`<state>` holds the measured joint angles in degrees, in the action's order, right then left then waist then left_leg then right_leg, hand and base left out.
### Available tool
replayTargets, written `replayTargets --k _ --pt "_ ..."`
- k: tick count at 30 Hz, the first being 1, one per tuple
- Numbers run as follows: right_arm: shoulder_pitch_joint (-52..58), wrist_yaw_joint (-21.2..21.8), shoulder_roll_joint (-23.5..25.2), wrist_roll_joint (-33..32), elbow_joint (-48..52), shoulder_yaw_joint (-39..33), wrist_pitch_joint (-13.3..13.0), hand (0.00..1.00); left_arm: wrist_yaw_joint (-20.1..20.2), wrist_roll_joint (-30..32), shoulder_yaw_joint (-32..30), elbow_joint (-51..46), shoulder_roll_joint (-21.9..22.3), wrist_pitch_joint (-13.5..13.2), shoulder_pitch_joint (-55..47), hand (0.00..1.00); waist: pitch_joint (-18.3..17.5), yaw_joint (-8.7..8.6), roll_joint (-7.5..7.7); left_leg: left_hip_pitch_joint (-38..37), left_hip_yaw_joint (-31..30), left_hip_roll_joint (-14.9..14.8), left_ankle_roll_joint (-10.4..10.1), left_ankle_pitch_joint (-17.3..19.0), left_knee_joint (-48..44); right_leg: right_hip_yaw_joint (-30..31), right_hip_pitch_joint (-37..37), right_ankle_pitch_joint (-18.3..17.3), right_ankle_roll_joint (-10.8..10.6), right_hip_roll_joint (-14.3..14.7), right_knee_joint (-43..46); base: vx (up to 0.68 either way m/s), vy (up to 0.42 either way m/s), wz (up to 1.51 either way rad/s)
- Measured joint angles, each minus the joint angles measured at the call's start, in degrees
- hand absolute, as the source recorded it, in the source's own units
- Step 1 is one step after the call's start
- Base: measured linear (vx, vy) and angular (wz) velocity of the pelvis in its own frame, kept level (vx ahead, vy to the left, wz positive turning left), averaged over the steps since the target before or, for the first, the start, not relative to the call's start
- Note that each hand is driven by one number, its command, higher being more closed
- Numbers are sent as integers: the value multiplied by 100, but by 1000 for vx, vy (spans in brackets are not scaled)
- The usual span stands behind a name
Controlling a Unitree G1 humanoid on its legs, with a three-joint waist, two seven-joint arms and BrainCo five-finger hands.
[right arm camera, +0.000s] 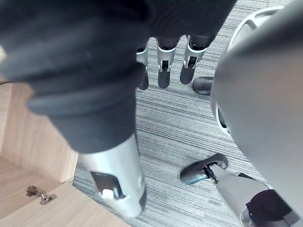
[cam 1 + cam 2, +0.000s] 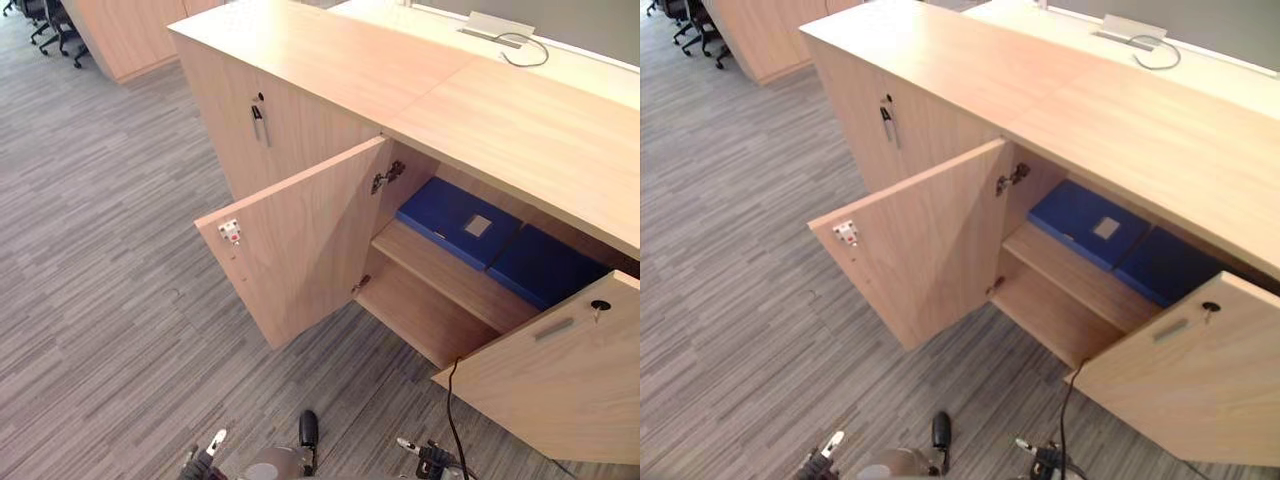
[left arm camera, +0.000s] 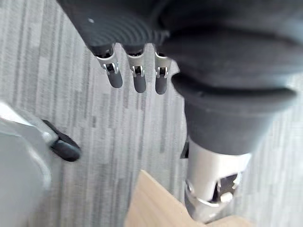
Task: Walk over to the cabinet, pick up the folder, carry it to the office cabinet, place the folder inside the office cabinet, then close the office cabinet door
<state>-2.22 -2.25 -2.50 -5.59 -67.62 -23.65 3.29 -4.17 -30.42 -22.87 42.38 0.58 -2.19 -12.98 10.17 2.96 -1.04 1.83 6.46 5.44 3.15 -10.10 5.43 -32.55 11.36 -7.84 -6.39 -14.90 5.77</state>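
Note:
A low wooden office cabinet (image 2: 400, 90) stands ahead with its left door swung open. On its upper shelf (image 2: 450, 280) lie two blue folders side by side: one with a grey label (image 2: 455, 222) and a second (image 2: 545, 265) to its right, partly hidden behind the right door (image 2: 560, 370). My left hand (image 3: 137, 78) hangs over the grey carpet, fingers straight, holding nothing. My right hand (image 1: 163, 71) hangs the same way beside the cabinet's lower part, also empty. Both hands are well short of the folders.
The left door (image 2: 295, 245) juts out toward me over the carpet. A closed neighbouring door carries a key (image 2: 258, 120). Office chairs (image 2: 50, 25) stand at the far left. A cable (image 2: 525, 50) lies on the desk behind the cabinet.

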Motion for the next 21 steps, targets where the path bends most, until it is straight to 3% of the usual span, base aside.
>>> replayTargets --k 3,6,8,10,12,15,18,21 --pt "136 10 -5 2 123 0 -13 0 -145 519 -536 -628 -83 -22 130 0 -20 -62 -39 -30 76 -30 -4 40 1 40 16 1 1 20 -59 -9 -18 -14" --pt "270 75 -5 6 239 0 -11 0 -199 1452 -794 -862 -477 -20 358 0 -36 -87 -40 -138 266 -82 -33 135 2 188 69 13 17 50 -148 13 -33 -33" --pt "310 99 -8 12 280 -2 -12 0 -249 2074 -816 -872 -912 9 618 0 -48 -133 -32 -214 410 -136 -85 213 2 342 73 14 19 77 -197 31 -60 -37" --pt "315 111 -12 13 285 -3 -11 0 -279 2335 -851 -871 -1194 37 870 0 -66 -164 -23 -229 518 -176 -127 253 1 436 52 22 23 107 -240 34 -54 -34" --pt "325 180 -36 12 289 -43 -11 0 -304 2659 -823 -745 -1783 81 1313 0 -73 -175 -11 -334 704 -240 -195 338 0 645 53 52 3 141 -260 60 -50 -50" --pt "374 234 -90 6 307 -212 -12 0 -285 3296 -278 -375 -2688 114 1910 0 -94 -214 -8 -469 928 -319 -257 418 -6 845 58 55 10 183 -255 88 -48 -43" --pt "429 321 -195 1 312 -233 -13 0 -135 3913 456 -105 -3133 112 2484 0 -107 -257 -11 -552 1090 -448 -315 471 -33 964 19 107 93 288 -225 69 -34 -29" --pt "495 364 -202 -20 311 -421 -15 0 -115 3994 658 440 -3282 183 2645 0 -119 -271 2 -679 1218 -570 -331 482 -35 1090 -11 126 123 361 -82 33 -37 -28"
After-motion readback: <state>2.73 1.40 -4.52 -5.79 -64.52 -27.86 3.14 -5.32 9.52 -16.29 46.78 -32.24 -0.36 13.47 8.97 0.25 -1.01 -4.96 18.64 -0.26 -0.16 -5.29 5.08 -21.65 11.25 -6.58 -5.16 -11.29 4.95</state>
